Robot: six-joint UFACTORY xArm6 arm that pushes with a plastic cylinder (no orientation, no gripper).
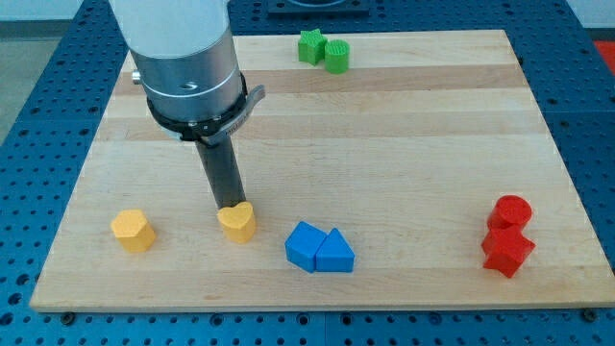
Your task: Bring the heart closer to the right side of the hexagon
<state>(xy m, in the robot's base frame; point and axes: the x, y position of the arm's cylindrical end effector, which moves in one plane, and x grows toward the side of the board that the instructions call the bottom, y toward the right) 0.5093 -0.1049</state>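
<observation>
The yellow heart (pixel 236 222) lies near the view's bottom, left of centre, on the wooden board (pixel 384 144). The yellow hexagon (pixel 132 231) lies to its left, about a hundred pixels away, with a bare gap between them. My tip (pixel 229 206) stands at the heart's upper edge, on the side towards the view's top, and seems to touch it. The dark rod rises from there to the grey arm body at the view's top left.
A blue cube (pixel 304 245) and a blue triangle (pixel 335 253) lie touching just right of the heart. A red cylinder (pixel 510 210) and a red star (pixel 506 251) sit at the right edge. A green star (pixel 310 45) and a green cylinder (pixel 337 56) sit at the top edge.
</observation>
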